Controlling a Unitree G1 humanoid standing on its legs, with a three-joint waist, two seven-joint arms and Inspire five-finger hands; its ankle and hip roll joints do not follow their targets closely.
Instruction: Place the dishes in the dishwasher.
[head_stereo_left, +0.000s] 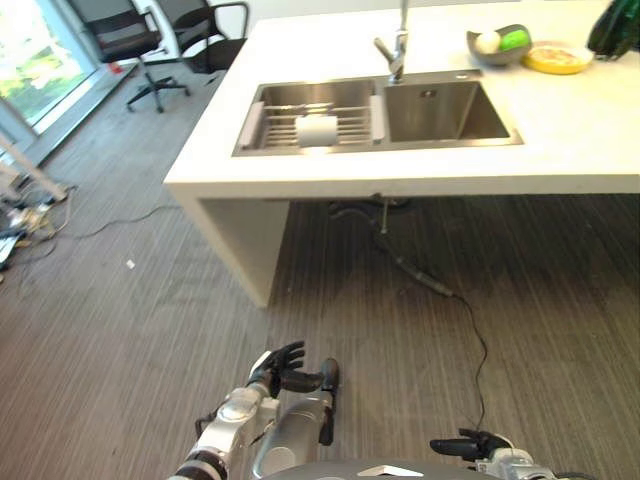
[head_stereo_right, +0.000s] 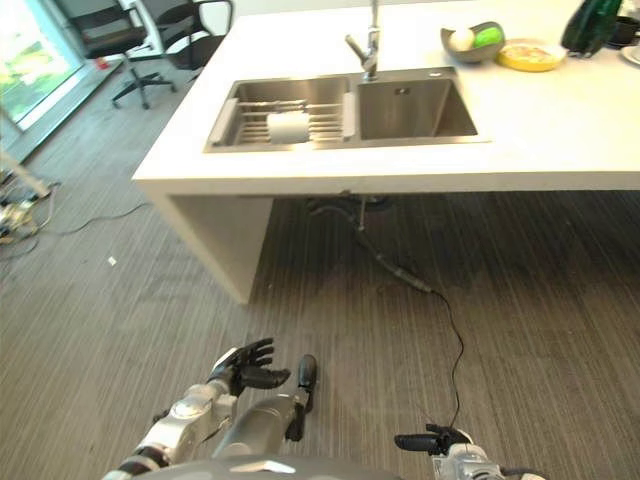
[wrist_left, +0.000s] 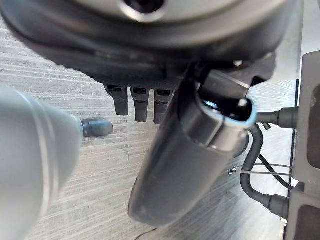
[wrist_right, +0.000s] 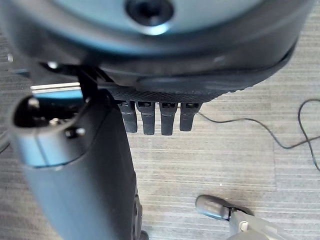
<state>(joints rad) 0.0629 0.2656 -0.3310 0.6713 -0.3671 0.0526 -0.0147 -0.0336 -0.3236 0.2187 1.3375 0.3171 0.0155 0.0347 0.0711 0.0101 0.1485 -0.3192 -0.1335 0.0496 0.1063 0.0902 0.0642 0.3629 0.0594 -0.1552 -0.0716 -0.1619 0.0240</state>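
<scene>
left eye view: white roll-shaped item (head_stereo_left: 318, 130) in sink rack on bench (head_stereo_left: 560, 130), far ahead of left robot hand (head_stereo_left: 282, 371), nearer; both robot hands relaxed, empty; right robot hand (head_stereo_left: 470, 445) low.

Ahead of you stands the counter (head_stereo_left: 560, 150), with a double sink (head_stereo_left: 380, 115) set into it: the rack (head_stereo_left: 310, 128) with a roll-shaped item (head_stereo_left: 318, 131) on it sits in the left basin, the right basin (head_stereo_left: 445, 112) lies beside it, and the faucet (head_stereo_left: 397, 50) rises behind the divide between them. To the right of the faucet, on the counter, you find a bowl (head_stereo_left: 498, 45) with a plate (head_stereo_left: 557, 59) just beside it on its right. Behind the counter's left end stand two office chairs (head_stereo_left: 150, 40), and a cable (head_stereo_left: 440, 290) runs over the floor (head_stereo_left: 120, 340) from under the counter toward you.
</scene>
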